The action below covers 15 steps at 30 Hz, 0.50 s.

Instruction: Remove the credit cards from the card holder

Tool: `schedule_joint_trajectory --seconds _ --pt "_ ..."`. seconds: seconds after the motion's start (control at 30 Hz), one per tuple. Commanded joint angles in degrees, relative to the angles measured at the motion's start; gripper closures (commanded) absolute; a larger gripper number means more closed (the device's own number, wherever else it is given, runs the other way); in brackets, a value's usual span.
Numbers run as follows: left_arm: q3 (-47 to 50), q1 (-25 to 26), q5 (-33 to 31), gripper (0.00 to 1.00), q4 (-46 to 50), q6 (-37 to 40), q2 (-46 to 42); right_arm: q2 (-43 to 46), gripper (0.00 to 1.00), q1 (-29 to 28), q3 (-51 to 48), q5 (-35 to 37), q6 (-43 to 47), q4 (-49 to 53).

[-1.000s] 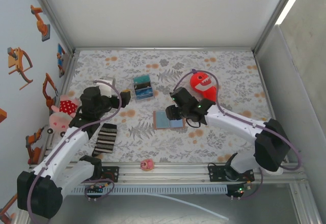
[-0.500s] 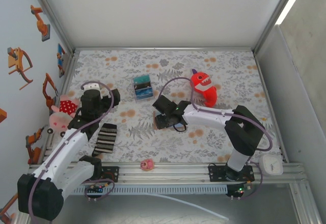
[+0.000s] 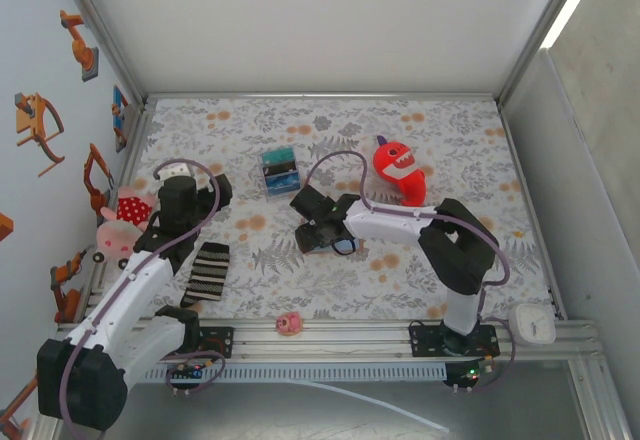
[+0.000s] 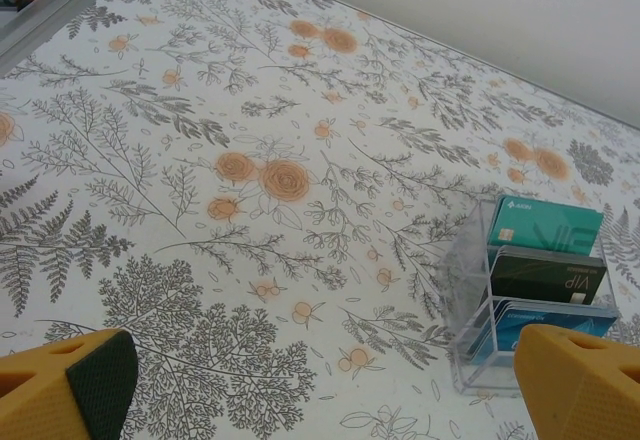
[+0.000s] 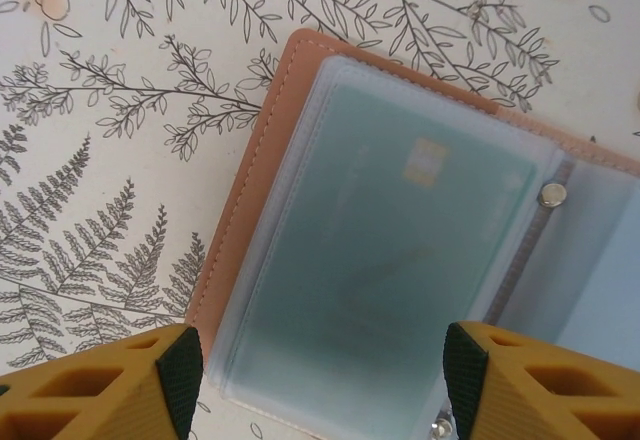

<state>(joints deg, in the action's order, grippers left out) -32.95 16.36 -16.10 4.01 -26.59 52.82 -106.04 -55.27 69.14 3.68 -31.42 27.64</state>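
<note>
Over on the floral-print table (image 3: 450,140), the right gripper (image 5: 320,375) hangs just above the card holder (image 5: 250,180). That's lying flat and opened up around the middle of the table, a bit nearer the arms than the clear card stand (image 3: 280,172) and off to its right. The gripper's yellow fingers (image 5: 110,390) are spread to either side of the holder's left page, not clamped on anything as far as I can see. The left gripper (image 4: 325,385) sits toward the left side, well apart from the holder, jaws wide with just tablecloth between them.

The holder has a tan stitched cover with clear plastic sleeves inside. The sleeve facing up has a pale green card (image 5: 400,250) with a gold chip tucked in it, so that one's not out yet. The right-hand sleeve is cut off at the edge, can't tell what's in it.

The stand has three stepped slots: teal card (image 4: 545,225) at the back, black card (image 4: 548,275) in the middle, blue card (image 4: 545,318) in front.
</note>
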Motion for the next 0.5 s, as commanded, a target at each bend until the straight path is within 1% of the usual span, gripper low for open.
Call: schedule_joint_trajectory --seconds 0.0,0.47 --pt "0.6 -0.6 -0.4 0.03 0.6 -1.1 -1.0 -1.3 0.35 0.3 1.9 -0.7 1.0 1.3" --pt "1.4 -1.4 2.8 0.03 -0.1 -0.8 -2.5 -2.9 0.41 1.2 -1.3 -0.9 1.3 -0.5"
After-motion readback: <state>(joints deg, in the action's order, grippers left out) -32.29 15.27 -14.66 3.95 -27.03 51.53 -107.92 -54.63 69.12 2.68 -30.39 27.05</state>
